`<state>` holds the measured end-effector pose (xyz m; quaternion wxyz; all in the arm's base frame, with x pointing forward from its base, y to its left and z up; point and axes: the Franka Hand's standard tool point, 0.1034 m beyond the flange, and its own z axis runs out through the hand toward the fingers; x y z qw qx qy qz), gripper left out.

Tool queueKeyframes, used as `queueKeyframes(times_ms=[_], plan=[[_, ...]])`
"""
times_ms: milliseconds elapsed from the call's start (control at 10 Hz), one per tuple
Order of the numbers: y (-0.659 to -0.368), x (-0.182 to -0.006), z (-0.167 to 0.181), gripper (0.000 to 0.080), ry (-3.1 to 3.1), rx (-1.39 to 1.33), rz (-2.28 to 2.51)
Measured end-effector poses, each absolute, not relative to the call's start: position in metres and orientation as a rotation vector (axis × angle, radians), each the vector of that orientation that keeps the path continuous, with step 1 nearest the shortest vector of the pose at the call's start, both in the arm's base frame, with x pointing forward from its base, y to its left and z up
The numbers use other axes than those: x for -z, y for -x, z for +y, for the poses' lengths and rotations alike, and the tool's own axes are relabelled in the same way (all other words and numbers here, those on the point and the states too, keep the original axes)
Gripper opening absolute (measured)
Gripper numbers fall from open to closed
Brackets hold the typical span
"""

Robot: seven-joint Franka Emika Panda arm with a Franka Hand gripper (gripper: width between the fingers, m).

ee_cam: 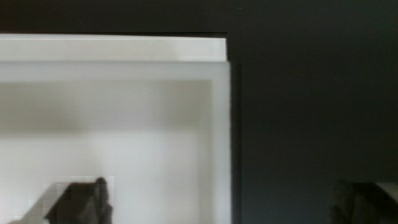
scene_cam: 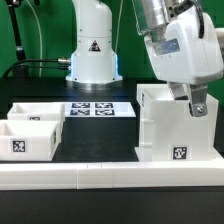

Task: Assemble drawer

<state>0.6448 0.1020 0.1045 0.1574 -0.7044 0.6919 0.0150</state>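
**Exterior view**
- Drawer casing (scene_cam: 172, 128): stands upright near the worktop's front edge, toward the corner on the exterior view's right, just behind the low rail (scene_cam: 110, 176). A tag faces forward.
- Trays (scene_cam: 32, 131): two sit one behind the other near the front edge toward the corner on the exterior view's left, well apart from the casing.
- Marker board (scene_cam: 100, 108): lies flat mid-worktop, between the trays and the casing and further back.
- Gripper (scene_cam: 195, 103): sits at the casing's top rim, over its end on the exterior view's right, pointing down at a tilt. Finger spread is hard to read from here.
- Key relation: the casing lies directly beneath the gripper, at or close to touching. No travel across the worktop looks necessary, only descent.

**Wrist view**
- Casing (ee_cam: 125, 110): seen from above, its open cavity faces the camera.
- Side wall (ee_cam: 228, 130): runs as a straight strip away from the camera, with dark worktop (ee_cam: 320, 100) beyond it.
- Fingers (ee_cam: 79, 203): one is over the cavity and the other over the dark worktop, so the wall passes between them.
- Gripper (ee_cam: 222, 205): spread wide and holding nothing.
- Judgement: the wall's long axis runs across the closing direction, so closing should pinch it.
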Motion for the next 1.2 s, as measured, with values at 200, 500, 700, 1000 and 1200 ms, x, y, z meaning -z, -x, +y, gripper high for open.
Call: queueKeyframes(times_ms=[200, 500, 700, 1000, 1200], plan=[[-0.644, -0.106, 0.101, 0.0646, 2.045, -0.035, 1.947], [-0.622, -0.136, 0.077, 0.0649, 2.212, 0.025, 1.718], [-0.606, -0.150, 0.057, 0.0649, 2.221, 0.062, 1.685], [-0.605, -0.147, 0.058, 0.0649, 2.231, 0.059, 1.679], [-0.601, -0.142, 0.045, 0.0649, 2.480, 0.121, 1.330]])
